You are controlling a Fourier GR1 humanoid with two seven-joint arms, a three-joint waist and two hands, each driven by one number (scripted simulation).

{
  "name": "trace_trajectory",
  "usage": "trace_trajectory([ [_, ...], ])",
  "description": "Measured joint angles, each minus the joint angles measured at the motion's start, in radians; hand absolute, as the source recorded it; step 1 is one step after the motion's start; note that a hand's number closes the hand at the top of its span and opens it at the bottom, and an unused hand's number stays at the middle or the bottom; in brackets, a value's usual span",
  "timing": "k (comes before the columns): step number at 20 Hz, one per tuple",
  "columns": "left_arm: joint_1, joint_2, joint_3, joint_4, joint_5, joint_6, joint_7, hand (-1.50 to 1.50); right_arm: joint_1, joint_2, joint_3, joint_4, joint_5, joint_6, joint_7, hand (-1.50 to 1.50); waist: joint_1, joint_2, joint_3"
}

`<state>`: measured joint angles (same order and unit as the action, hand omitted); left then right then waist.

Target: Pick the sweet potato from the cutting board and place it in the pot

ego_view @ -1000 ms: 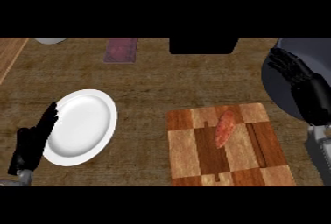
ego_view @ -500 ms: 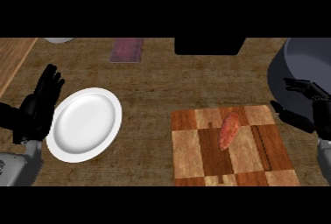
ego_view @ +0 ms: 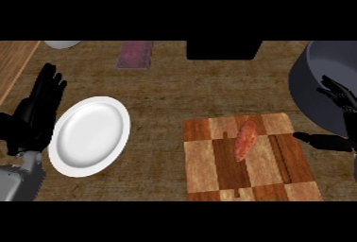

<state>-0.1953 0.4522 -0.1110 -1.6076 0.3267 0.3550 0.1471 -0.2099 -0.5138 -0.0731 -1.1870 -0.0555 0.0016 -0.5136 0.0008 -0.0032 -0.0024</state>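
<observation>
A reddish-orange sweet potato (ego_view: 244, 140) lies lengthwise on the wooden checkered cutting board (ego_view: 209, 175) at the lower right. The dark grey pot (ego_view: 322, 80) stands at the right edge, partly cut off. My right hand (ego_view: 339, 113) is at the far right between pot and board, fingers spread and open, its thumb reaching left toward the board's right side; it holds nothing and does not touch the sweet potato. My left hand (ego_view: 38, 106) rests open at the left edge, fingers up, beside the plate.
A white plate (ego_view: 89, 135) lies at the left. A pinkish rectangular item (ego_view: 135, 54) and a black block (ego_view: 223, 49) sit at the back. A white object (ego_view: 61, 44) peeks in at the top left. A lighter wooden strip runs along the left edge.
My left hand has risen along the plate's left side. My right hand has come lower, closer to the board's right edge. The sweet potato has not moved on the board.
</observation>
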Motion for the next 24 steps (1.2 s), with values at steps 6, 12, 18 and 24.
trace_trajectory([
  [6, -0.002, 0.006, 0.016, 0.001, 0.002, -0.014, 0.009, 0.0, -0.017, -0.111, 0.135, -0.115, 0.082, 0.14, 0.251, -1.5, -0.001, -0.001, -0.001],
  [12, -0.002, -0.015, 0.009, 0.005, -0.011, -0.014, 0.006, 0.0, -0.086, -0.152, 0.277, -0.229, 0.167, 0.256, 0.527, -1.5, 0.004, 0.0, 0.0],
  [18, -0.022, -0.033, 0.034, 0.043, -0.022, -0.04, -0.004, 0.0, -0.144, -0.089, 0.347, -0.295, 0.198, 0.346, 0.759, -1.5, 0.001, 0.002, 0.001],
  [24, -0.003, -0.069, 0.05, 0.012, -0.069, -0.051, 0.012, 0.0, -0.09, -0.014, 0.346, -0.369, 0.25, 0.382, 0.844, -1.5, 0.0, 0.002, 0.002],
])
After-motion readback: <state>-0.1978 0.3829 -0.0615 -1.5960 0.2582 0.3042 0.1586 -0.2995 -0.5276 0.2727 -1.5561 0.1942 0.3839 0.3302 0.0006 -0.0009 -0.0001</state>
